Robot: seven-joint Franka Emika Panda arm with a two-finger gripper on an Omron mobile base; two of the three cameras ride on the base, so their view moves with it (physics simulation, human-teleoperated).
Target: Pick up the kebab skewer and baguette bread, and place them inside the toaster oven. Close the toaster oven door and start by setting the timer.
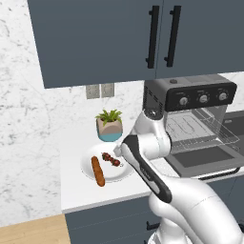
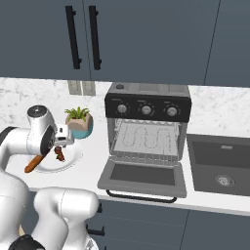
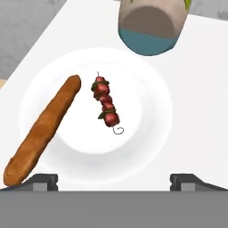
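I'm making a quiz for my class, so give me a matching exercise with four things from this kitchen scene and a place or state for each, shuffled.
Things:
1. baguette bread
2. kebab skewer
3. toaster oven door
4. potted plant

Descriptions:
A. dropped open
B. behind the white plate
C. lying in the plate's middle
D. lying over the plate's rim

Pairs: 1-D, 2-C, 3-A, 4-B

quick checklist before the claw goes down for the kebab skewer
1. Claw open: ok, tips stand wide apart with nothing between them.
2. Kebab skewer reachable: ok, lies alone in the well of the white plate.
3. Baguette bread apart from the skewer: ok, a clear gap between them.
4. Toaster oven door down: ok.
5. Wire rack free: ok, nothing on it.
6. Potted plant out of the way: ok, it stands close beyond the plate.
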